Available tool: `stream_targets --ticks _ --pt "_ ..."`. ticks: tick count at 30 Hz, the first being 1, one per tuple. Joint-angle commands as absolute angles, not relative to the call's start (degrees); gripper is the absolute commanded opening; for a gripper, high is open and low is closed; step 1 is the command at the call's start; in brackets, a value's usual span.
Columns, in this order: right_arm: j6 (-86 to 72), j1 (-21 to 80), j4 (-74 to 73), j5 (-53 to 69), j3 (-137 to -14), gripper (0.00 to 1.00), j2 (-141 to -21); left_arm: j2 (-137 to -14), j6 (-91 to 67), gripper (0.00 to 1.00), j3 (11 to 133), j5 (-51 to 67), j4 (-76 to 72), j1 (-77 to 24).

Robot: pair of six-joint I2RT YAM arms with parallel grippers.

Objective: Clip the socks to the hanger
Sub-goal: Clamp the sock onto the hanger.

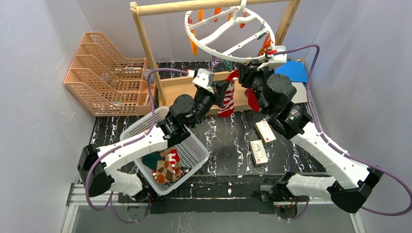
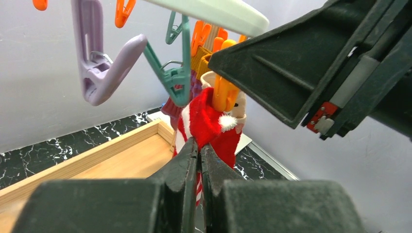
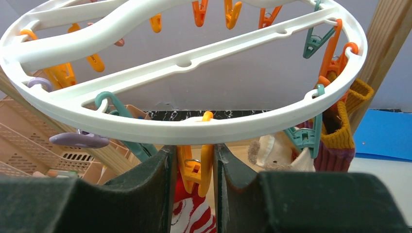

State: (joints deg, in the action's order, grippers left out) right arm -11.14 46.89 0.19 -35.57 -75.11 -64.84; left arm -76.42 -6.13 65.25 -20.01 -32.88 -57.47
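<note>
The white round hanger (image 1: 205, 48) hangs from the wooden rack, with orange, teal and lilac clips along its rim (image 3: 194, 127). My left gripper (image 2: 199, 145) is shut on the red cuff of a red-and-white striped sock (image 2: 209, 121), holding it up under an orange clip (image 2: 224, 92). My right gripper (image 3: 193, 155) is shut on that orange clip (image 3: 194, 167), its fingers pressing both handles just below the rim. The striped sock (image 1: 227, 102) dangles between the arms. A maroon sock with an orange cuff (image 3: 335, 145) hangs from orange clips and a cream sock (image 3: 272, 150) from a teal clip nearby.
A white basket (image 1: 141, 127) at the near left holds an argyle sock (image 1: 167, 165) and a dark teal one (image 1: 151, 159). The wooden rack post (image 1: 145, 43) and stacked peach trays (image 1: 104, 73) stand at the back left. Two small boxes (image 1: 265, 131) lie by the right arm.
</note>
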Motion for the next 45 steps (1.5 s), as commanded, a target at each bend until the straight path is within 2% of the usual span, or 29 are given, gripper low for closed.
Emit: stream_targets --ticks 1,34,45 --pt "-12.6 46.8 3.6 -35.2 -75.7 0.01 -65.2 -74.7 -7.7 0.00 67.8 -19.1 -34.5 -57.2" --pt "-19.9 46.8 5.2 -36.1 -72.4 0.01 -64.2 -72.0 -12.8 0.00 64.6 -19.8 -38.6 -57.2" --pt "-26.9 46.8 7.4 -34.4 -72.1 0.01 -63.9 -71.4 -17.2 0.00 62.0 -20.0 -40.9 -57.2"
